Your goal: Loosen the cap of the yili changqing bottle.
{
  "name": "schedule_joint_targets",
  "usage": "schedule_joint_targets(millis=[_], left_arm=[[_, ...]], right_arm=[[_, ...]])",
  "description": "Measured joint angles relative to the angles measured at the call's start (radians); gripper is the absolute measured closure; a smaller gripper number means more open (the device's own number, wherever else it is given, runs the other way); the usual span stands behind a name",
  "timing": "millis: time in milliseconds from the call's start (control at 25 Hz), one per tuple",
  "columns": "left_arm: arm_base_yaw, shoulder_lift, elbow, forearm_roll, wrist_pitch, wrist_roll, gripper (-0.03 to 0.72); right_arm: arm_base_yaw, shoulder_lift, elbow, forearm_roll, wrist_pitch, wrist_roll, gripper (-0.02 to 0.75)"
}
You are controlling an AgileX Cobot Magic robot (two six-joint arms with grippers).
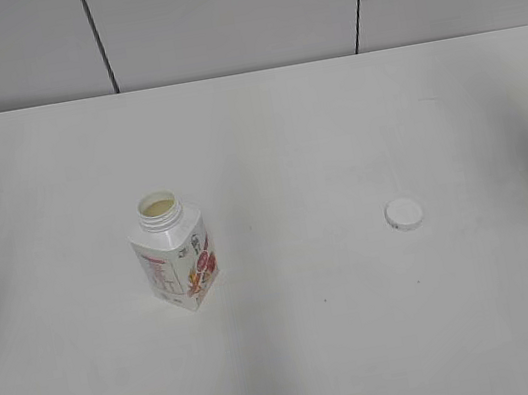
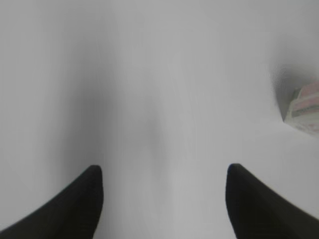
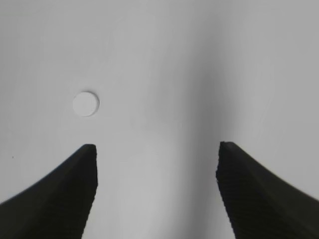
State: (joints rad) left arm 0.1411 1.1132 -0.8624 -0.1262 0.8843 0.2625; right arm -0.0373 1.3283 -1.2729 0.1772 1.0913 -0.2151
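The yili changqing bottle (image 1: 174,254) stands upright on the white table, left of centre, with its threaded neck open and pale liquid showing inside. Its printed side shows at the right edge of the left wrist view (image 2: 305,108). The white cap (image 1: 404,214) lies flat on the table to the right, apart from the bottle; it also shows in the right wrist view (image 3: 85,104). My left gripper (image 2: 164,172) is open and empty above bare table. My right gripper (image 3: 157,149) is open and empty, the cap ahead and left of it. Neither arm shows in the exterior view.
The white table (image 1: 294,132) runs back to a grey panelled wall (image 1: 233,10) with two dark vertical seams. Soft shadows lie on the table at the left and right sides.
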Motion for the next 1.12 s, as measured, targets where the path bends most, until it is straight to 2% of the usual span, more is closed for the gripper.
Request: schedule_joint_targets(millis=[240,400,560,800,1120], left_arm=[[0.0,-0.254,0.141,0.044,0.089,-0.071,0.214],[0.0,-0.465,0.205,0.126,0.182,-0.138,0.214],[0.0,-0.672,0.243,0.138,0.247,-0.203,0.214],[0.0,-0.937,0.292,0.134,0.285,-0.215,0.214],[-0.001,-1.077,0.305,0.134,0.258,-0.214,0.214]], right_arm=[[0.0,-0.147,0.132,0.0,-0.011,-0.001,0.152],[0.0,-0.219,0.167,-0.013,0.025,-0.001,0.152],[0.0,-0.279,0.168,-0.02,0.075,-0.001,0.153],[0.0,-0.377,0.168,-0.024,0.092,0.002,0.153],[0.0,-0.519,0.185,-0.023,0.1,0.017,0.153]])
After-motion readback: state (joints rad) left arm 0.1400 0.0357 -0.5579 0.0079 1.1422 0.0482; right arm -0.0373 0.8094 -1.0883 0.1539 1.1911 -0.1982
